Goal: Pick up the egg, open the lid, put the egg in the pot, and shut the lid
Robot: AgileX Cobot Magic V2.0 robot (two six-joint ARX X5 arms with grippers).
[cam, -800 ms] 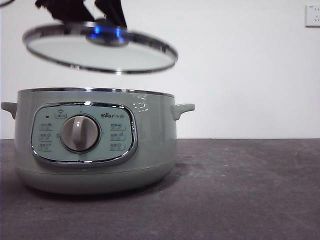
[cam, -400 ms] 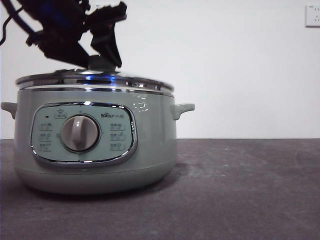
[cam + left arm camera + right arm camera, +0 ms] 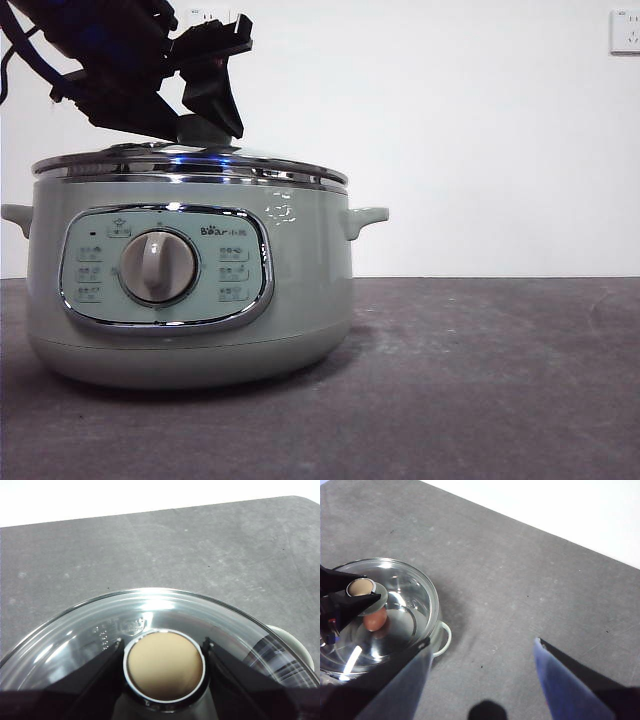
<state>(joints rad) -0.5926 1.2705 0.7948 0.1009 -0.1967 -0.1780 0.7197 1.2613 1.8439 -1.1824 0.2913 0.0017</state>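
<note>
The pale sage-green pot stands on the left of the dark table. The glass lid lies flat on the pot's rim. My left gripper comes down from the upper left, shut on the lid's knob, with a jaw pressed against each side of it. Through the glass of the lid, the reddish-brown egg shows inside the pot. My right gripper hangs open above the table beside the pot, holding nothing.
One side handle sticks out to the right of the pot, and the other handle to the left. The grey table stretches to the right of the pot. A wall socket sits at the top right.
The lid has come down from its tilted hover above the pot and now rests level on the rim. My left gripper came down with it, still holding the knob.
</note>
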